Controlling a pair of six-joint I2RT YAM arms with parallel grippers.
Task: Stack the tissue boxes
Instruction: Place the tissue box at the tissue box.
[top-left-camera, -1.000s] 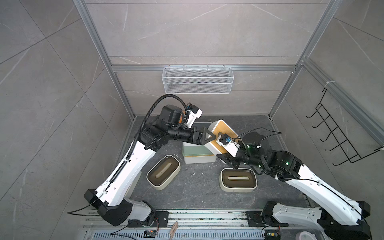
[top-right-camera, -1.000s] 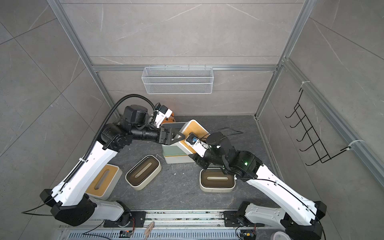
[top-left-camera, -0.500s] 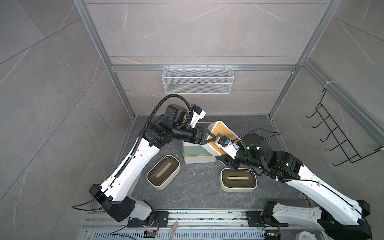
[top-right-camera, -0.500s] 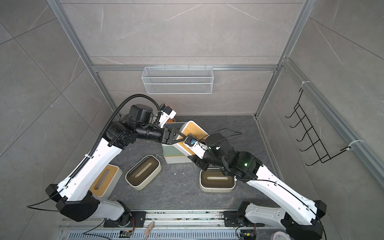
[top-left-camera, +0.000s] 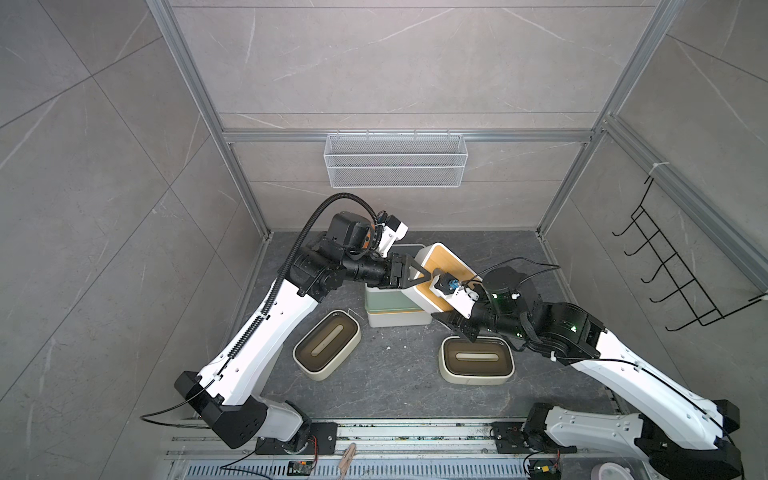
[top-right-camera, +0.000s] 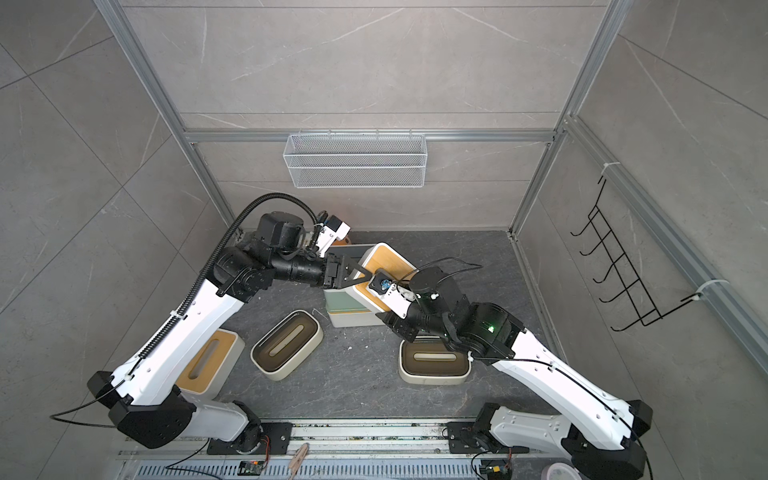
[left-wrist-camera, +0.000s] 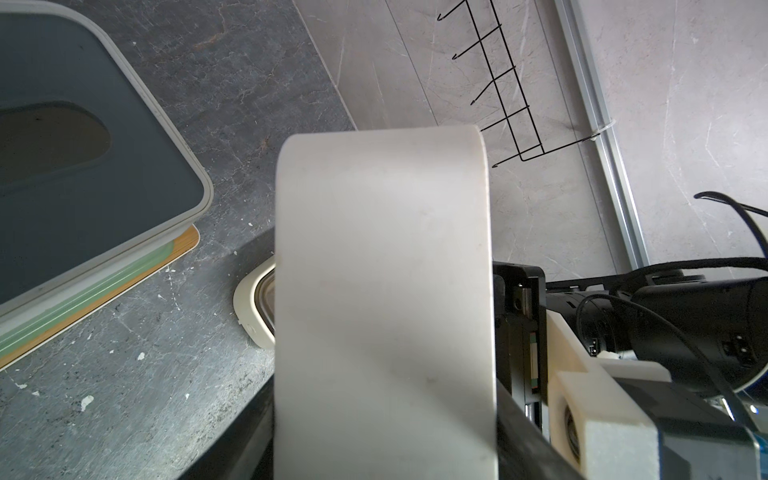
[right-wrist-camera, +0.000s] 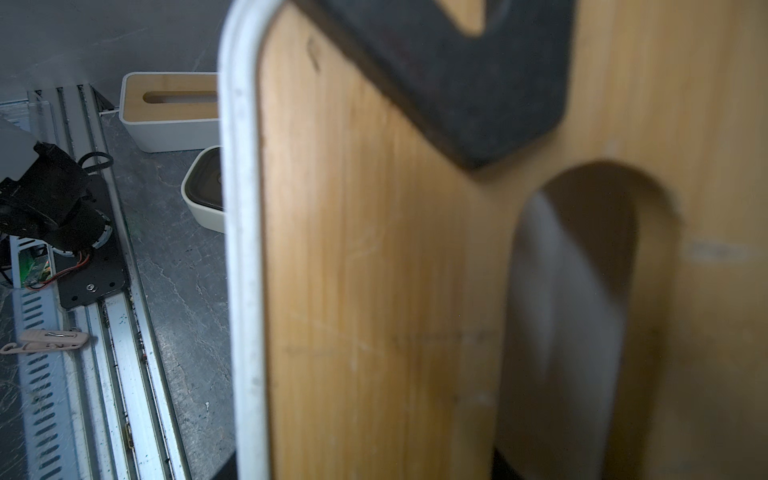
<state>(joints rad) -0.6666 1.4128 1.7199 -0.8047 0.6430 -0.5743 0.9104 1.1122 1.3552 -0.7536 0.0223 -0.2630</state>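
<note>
A white tissue box with a bamboo lid (top-left-camera: 446, 259) (top-right-camera: 386, 259) hangs tilted over the stack, held at both ends. My left gripper (top-left-camera: 419, 272) (top-right-camera: 357, 274) is shut on its back-left end; the left wrist view shows its white side (left-wrist-camera: 382, 291) filling the gap between the fingers. My right gripper (top-left-camera: 446, 316) (top-right-camera: 390, 318) is shut on its front-right end, the lid (right-wrist-camera: 374, 249) close to the camera. Below stands a stack (top-left-camera: 395, 309) (top-right-camera: 347, 311) with a grey-lidded box (left-wrist-camera: 83, 166) on a mint green one. Two cream boxes with dark-brown lids (top-left-camera: 326, 351) (top-left-camera: 476, 359) lie in front.
Another bamboo-lidded box (top-right-camera: 208, 361) (right-wrist-camera: 166, 108) sits at the front left, partly under the left arm. A white wire basket (top-left-camera: 395, 162) hangs on the back wall and a black hook rack (top-left-camera: 681, 266) on the right wall. Something orange (top-right-camera: 343, 240) peeks out behind the left wrist.
My left gripper has closed its fingers on the tilted box's back-left end. The right gripper has kept its grip, and the box has barely shifted.
</note>
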